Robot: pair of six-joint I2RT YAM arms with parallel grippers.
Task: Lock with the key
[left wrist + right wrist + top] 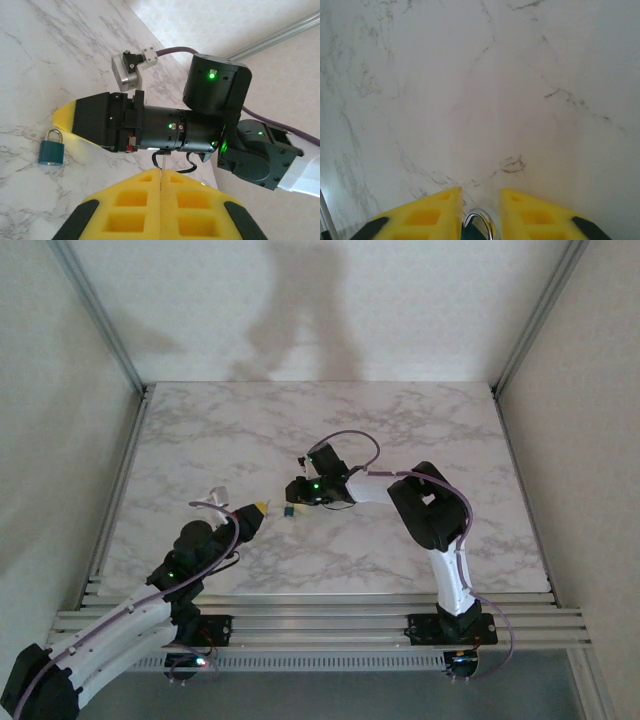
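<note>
We see left gripper [161,176] pinching key [161,162]. Right gripper [480,192] fingers spread, straddling shackle of padlock [51,151] on surface [30,60]. We judge key not yet inserted; insertion and turn left.

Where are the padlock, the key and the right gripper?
padlock [51,155]: left wrist view, on its blue body.
key [161,162]: left wrist view, on its thin bare blade.
right gripper [480,192]: right wrist view, midway between its yellow fingertips.

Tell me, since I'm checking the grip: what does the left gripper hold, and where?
The left gripper pinches the thin key by one end; the other end sticks out.
</note>
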